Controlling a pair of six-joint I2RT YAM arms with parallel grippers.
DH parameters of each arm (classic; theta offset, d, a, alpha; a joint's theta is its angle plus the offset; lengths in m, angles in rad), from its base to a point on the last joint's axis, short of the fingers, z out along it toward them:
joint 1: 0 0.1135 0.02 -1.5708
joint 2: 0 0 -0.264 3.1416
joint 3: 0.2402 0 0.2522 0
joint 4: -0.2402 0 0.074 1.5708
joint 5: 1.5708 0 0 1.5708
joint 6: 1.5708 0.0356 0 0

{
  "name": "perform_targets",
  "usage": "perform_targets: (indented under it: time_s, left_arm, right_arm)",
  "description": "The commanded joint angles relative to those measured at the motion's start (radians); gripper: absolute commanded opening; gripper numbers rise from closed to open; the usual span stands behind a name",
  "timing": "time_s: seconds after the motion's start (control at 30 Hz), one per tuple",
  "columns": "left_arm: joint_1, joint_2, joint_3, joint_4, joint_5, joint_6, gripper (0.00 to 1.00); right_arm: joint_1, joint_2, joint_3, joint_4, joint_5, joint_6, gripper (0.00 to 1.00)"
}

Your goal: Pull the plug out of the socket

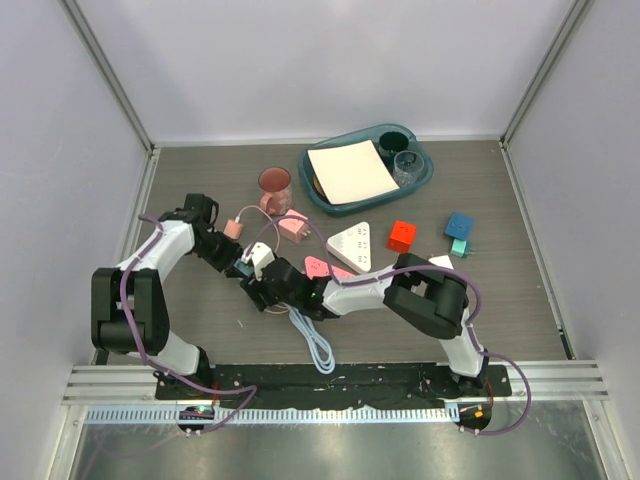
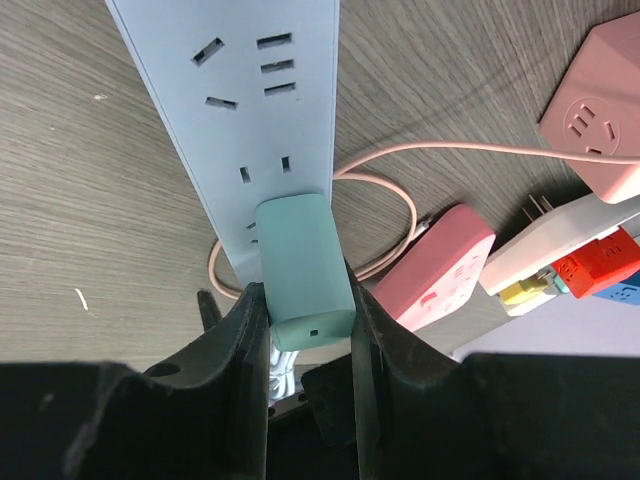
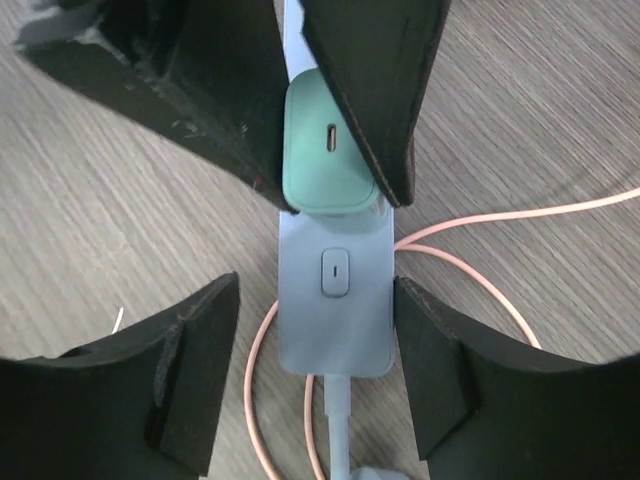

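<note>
A mint-green adapter block, the plug [image 2: 305, 265] [image 3: 325, 150], sits in the outlet nearest the switch end of the pale-blue power strip, the socket [image 2: 250, 100] [image 3: 335, 320]. My left gripper [image 2: 305, 322] [image 1: 243, 263] is shut on the plug, one finger pressed on each side. My right gripper [image 3: 318, 290] [image 1: 264, 286] is open and straddles the socket's switch end. Its right finger [image 3: 430, 350] is close to the strip's edge, and a gap shows on the left side. The socket's thick pale cord [image 3: 338, 420] [image 1: 312, 345] runs back toward the arm bases.
A thin pink cord [image 3: 470, 225] loops under the strip. A pink cube adapter [image 1: 233, 228] [image 2: 600, 110], a flat pink triangle [image 1: 316, 267], a white triangular board [image 1: 352, 245], a red cube [image 1: 402, 236] and a blue block [image 1: 459, 228] lie nearby. A teal tray [image 1: 425, 175] and a red cup [image 1: 275, 185] stand behind.
</note>
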Motion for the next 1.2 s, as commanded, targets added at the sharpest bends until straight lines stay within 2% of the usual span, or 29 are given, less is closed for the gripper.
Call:
perform_targets:
  time_s: [0.0,0.07,0.1,0.17,0.2,0.3,0.47,0.8,0.87,0.93,1.0,1.03,1.17]
  left_arm:
    - [-0.007,-0.018,-0.019,0.027,0.061,-0.003,0.00]
    - [-0.007,-0.016,-0.022,0.027,0.061,-0.003,0.00]
    - [-0.007,-0.015,-0.022,0.030,0.064,-0.003,0.00]
    - [-0.007,-0.012,-0.024,0.033,0.070,-0.006,0.00]
    - [-0.007,-0.010,-0.022,0.033,0.081,-0.006,0.00]
    - [-0.007,0.001,-0.002,0.027,0.095,-0.006,0.00]
    - [-0.007,0.004,0.080,-0.011,0.064,-0.002,0.00]
    - [-0.005,-0.016,0.157,-0.047,-0.049,0.040,0.00]
    - [-0.004,-0.024,0.131,-0.033,-0.034,0.041,0.00]
    - [0.034,-0.012,0.084,0.021,0.094,0.038,0.00]
    - [0.047,0.005,0.081,0.013,0.121,0.052,0.00]
    - [0.077,0.011,0.108,-0.008,0.069,0.078,0.00]
    - [0.067,-0.033,0.133,-0.041,-0.098,0.090,0.00]
  right_arm:
    - [-0.005,0.066,0.066,0.060,0.004,-0.012,0.59]
    - [-0.005,0.097,0.069,0.078,0.012,-0.009,0.48]
    - [-0.005,0.105,0.066,0.088,0.013,-0.006,0.38]
    - [-0.005,0.120,0.061,0.094,0.016,0.007,0.26]
    - [-0.005,0.126,0.061,0.089,0.016,0.010,0.15]
    - [-0.005,0.139,0.066,0.043,0.006,0.040,0.02]
    - [-0.005,0.186,0.080,-0.067,-0.031,0.100,0.01]
    - [-0.001,0.263,0.032,-0.067,-0.063,0.221,0.01]
    - [-0.001,0.272,0.023,-0.066,-0.062,0.231,0.01]
    - [-0.001,0.281,0.020,-0.067,-0.059,0.235,0.01]
    - [-0.001,0.287,0.015,-0.063,-0.059,0.240,0.01]
    - [-0.001,0.289,0.014,-0.063,-0.057,0.241,0.01]
    - [0.001,0.280,0.020,-0.075,-0.054,0.241,0.01]
